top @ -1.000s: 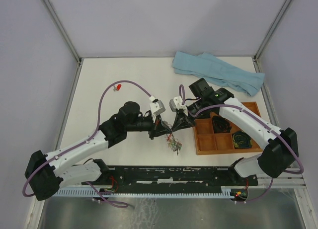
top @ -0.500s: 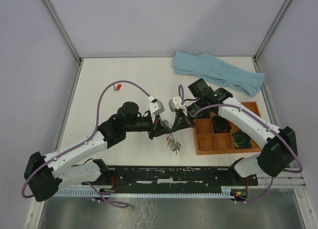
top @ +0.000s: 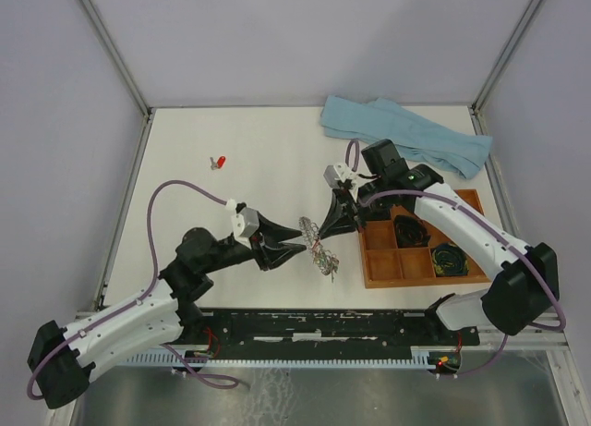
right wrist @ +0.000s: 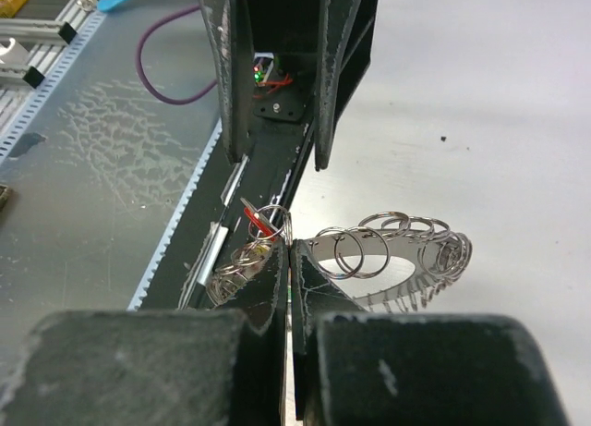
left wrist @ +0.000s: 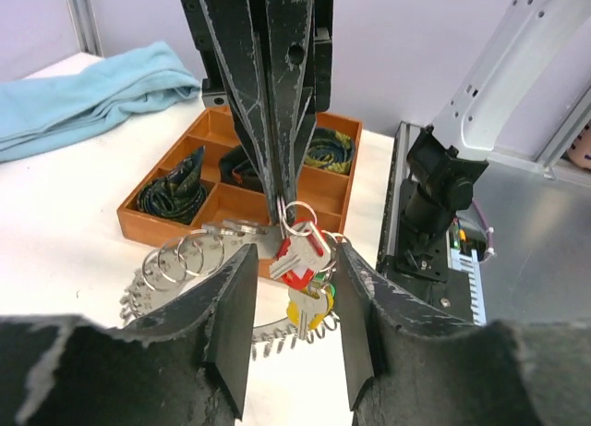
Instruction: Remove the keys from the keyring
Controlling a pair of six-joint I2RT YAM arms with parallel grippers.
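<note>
The keyring (top: 312,230), a silvery band fringed with small loops, hangs above the table at mid-centre. My right gripper (top: 327,230) is shut on one of its loops. In the right wrist view its pinched tips (right wrist: 289,249) meet at the keyring (right wrist: 397,255), beside a red key (right wrist: 251,221). The keys (left wrist: 303,260), red, yellow and green headed, dangle from the keyring (left wrist: 175,264). My left gripper (left wrist: 294,260) is open, one finger on each side of the keys without touching them. From above, the left gripper (top: 298,239) sits just left of the ring.
An orange tray (top: 369,283) with dark coiled bundles (top: 450,257) stands to the right of the ring. A blue towel (top: 406,135) lies at the back right. A small red-headed piece (top: 219,162) rests on the table at the back left.
The left gripper has opened and risen slightly. The right gripper stays shut on the ring and has risen slightly.
</note>
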